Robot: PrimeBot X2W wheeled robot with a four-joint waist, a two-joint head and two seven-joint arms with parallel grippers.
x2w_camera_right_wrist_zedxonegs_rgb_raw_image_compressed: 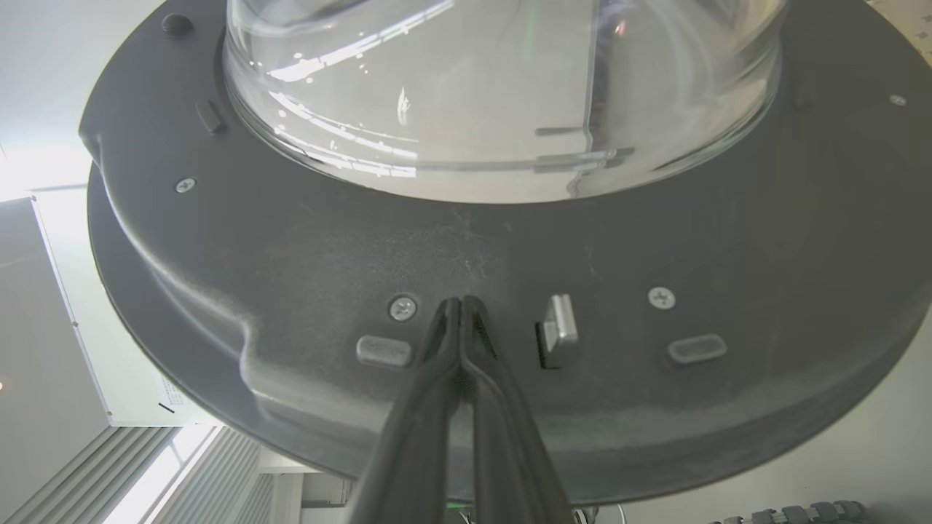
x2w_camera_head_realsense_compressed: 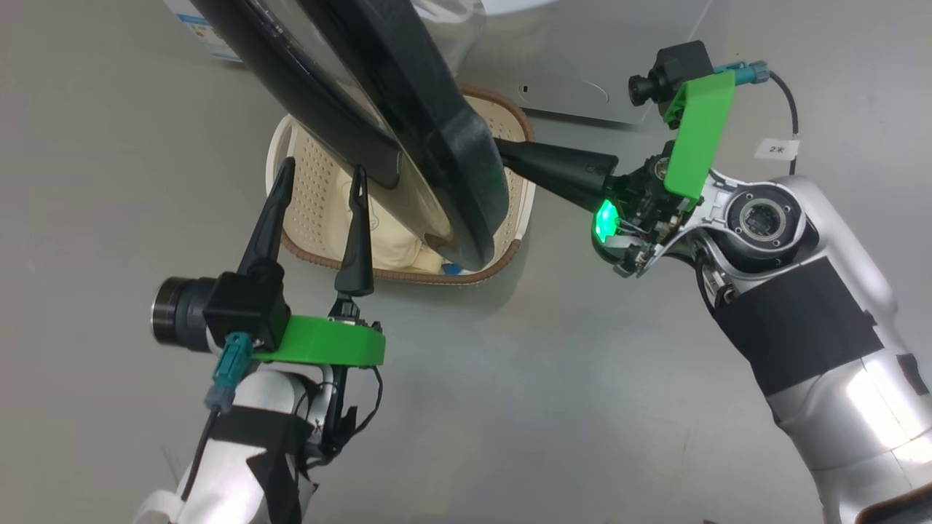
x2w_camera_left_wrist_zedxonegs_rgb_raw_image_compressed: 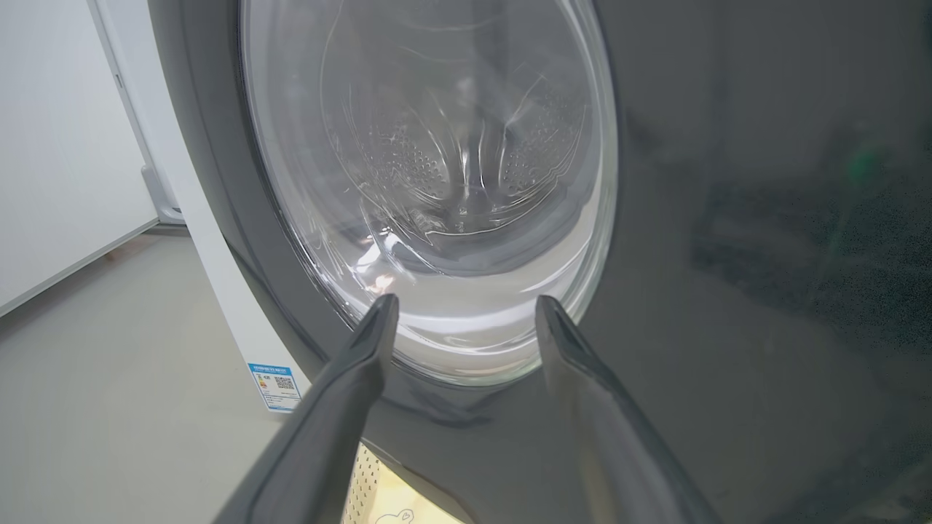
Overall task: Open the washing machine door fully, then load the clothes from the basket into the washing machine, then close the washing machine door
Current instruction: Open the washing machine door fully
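Note:
The washing machine door, black-rimmed with a clear glass bowl, stands partly open above the basket. My right gripper is shut, empty, its tips pressed against the door's inner rim beside the metal latch. My left gripper is open on the door's outer side, over the basket's near-left part, holding nothing; its fingers frame the glass. Cream-yellow clothes lie in the basket, a blue cuff showing. The white washing machine carries a blue sticker.
Grey floor spreads all around. The machine's white front lies at the top right of the head view. A white wall panel stands to the left in the left wrist view.

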